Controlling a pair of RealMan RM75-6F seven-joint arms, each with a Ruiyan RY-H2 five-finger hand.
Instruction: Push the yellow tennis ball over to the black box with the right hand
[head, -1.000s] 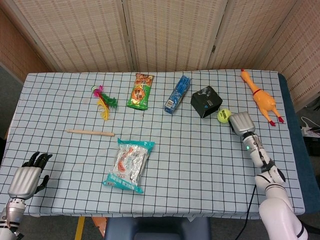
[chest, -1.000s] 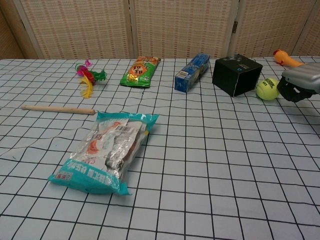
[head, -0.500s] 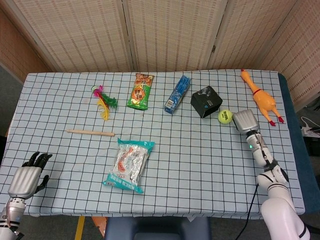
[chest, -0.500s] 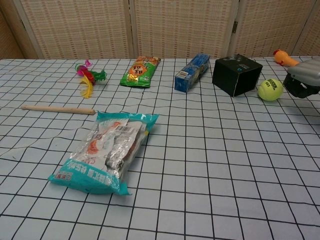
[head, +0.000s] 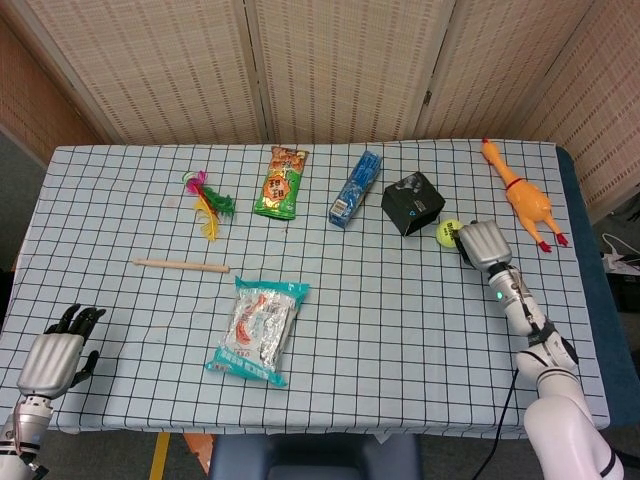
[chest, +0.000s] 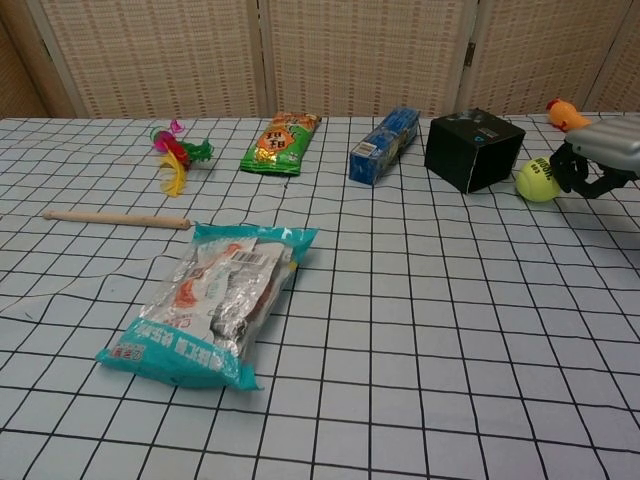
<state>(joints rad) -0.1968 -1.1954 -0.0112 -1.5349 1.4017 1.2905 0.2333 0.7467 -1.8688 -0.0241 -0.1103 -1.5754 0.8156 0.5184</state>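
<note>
The yellow tennis ball (head: 446, 232) (chest: 537, 181) lies on the checked cloth just right of the black box (head: 412, 203) (chest: 473, 149), close to it; whether they touch I cannot tell. My right hand (head: 481, 244) (chest: 596, 161) is at the ball's right side with its dark fingers curled down against it, holding nothing. My left hand (head: 56, 356) rests at the table's near left corner, fingers apart and empty; the chest view does not show it.
A rubber chicken (head: 522, 202) lies behind the right hand. A blue packet (head: 357, 187), a green snack bag (head: 282, 182), a feather toy (head: 207, 199), a wooden stick (head: 181, 265) and a silver-teal bag (head: 258, 329) are spread over the table (head: 400, 330).
My right hand drew back to the right from the ball half a second ago, then came left again against it. The ball sits slightly nearer the black box.
</note>
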